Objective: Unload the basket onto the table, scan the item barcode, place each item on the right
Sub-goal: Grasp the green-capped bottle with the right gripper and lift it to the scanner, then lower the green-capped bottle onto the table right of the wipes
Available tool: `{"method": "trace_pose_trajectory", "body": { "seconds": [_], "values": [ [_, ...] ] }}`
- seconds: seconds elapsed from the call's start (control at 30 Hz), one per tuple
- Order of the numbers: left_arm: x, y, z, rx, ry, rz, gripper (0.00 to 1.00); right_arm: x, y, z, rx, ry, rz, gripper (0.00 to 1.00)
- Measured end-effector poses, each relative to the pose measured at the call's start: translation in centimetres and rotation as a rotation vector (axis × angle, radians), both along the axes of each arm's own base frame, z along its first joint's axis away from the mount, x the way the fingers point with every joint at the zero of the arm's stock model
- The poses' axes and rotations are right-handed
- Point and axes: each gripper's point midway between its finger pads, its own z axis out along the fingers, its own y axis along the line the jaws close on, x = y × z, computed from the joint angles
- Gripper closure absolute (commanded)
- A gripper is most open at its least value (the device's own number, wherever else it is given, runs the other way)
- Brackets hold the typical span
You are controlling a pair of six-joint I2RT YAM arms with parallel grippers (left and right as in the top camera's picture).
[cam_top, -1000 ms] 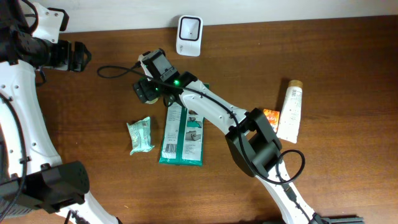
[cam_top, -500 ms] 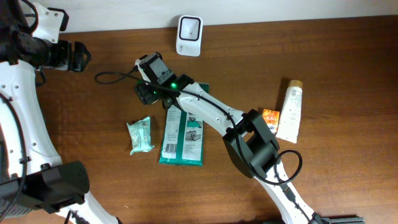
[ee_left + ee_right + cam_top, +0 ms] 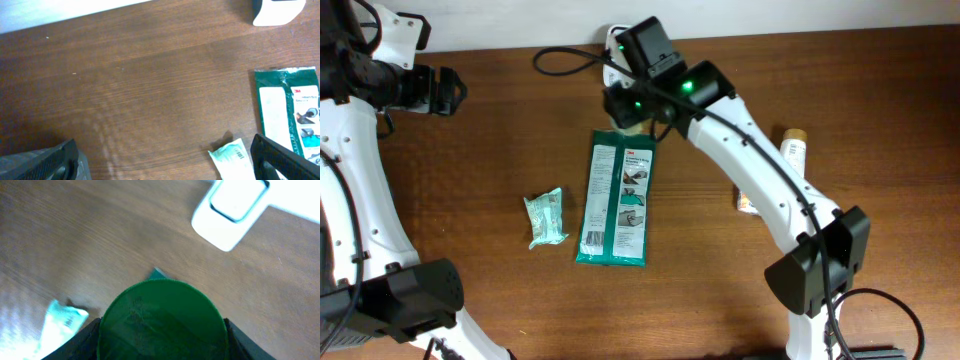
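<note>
Overhead, the table (image 3: 470, 200) has the right arm (image 3: 760, 170) stretched toward its far edge. A wipes pack (image 3: 617, 200) lies mid-table. The left gripper (image 3: 165, 162) hangs wide open at the far left. The right gripper (image 3: 632, 105) grips a green tub (image 3: 160, 320) near the white scanner (image 3: 231, 207). A small packet (image 3: 545, 218) lies beside the pack.

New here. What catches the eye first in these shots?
The right gripper holds a round green item just short of the white scanner at the far edge. In the middle lies a long green packet, with a small pale pouch beside it.
</note>
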Motion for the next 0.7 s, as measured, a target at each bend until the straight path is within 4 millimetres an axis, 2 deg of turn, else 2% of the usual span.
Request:
{"method": "trace_pose_trajectory", "body": {
  "seconds": [0.07, 0.13, 0.17, 0.27, 0.33, 0.43, 0.5, 0.6, 0.67, 0.7],
  "values": [
    [0.0, 0.0, 0.0, 0.000, 0.000, 0.000, 0.01, -1.2, -3.4, -2.5, -0.075, 0.132, -0.045, 0.51],
    [0.0, 0.0, 0.0, 0.000, 0.000, 0.000, 0.01, -0.4, -6.6, -4.4, -0.103, 0.198, -0.111, 0.50],
    [0.0, 0.0, 0.0, 0.000, 0.000, 0.000, 0.01, -0.2, -7.6, -5.0, -0.108, 0.214, -0.131, 0.50],
    [0.0, 0.0, 0.0, 0.000, -0.001, 0.000, 0.01, 0.1, -10.4, -8.7, -0.130, 0.274, -0.186, 0.50],
    [0.0, 0.0, 0.0, 0.000, 0.000, 0.000, 0.00, -0.1, -11.0, -11.2, -0.142, 0.301, -0.197, 0.49],
    [0.0, 0.0, 0.0, 0.000, 0.000, 0.000, 0.01, -0.2, -11.1, -15.3, -0.144, 0.303, -0.196, 0.39],
    [0.0, 0.0, 0.0, 0.000, 0.000, 0.000, 0.01, 0.3, -10.9, -15.3, -0.133, 0.279, -0.198, 0.30],
    [0.0, 0.0, 0.0, 0.000, 0.000, 0.000, 0.01, 0.2, -11.0, -15.3, -0.134, 0.283, -0.199, 0.24],
    [0.0, 0.0, 0.0, 0.000, -0.001, 0.000, 0.01, -0.9, -11.3, -15.6, -0.156, 0.328, -0.197, 0.19],
    [0.0, 0.0, 0.0, 0.000, 0.000, 0.000, 0.01, -1.6, -11.6, -15.7, -0.168, 0.357, -0.198, 0.13]
  ]
}}
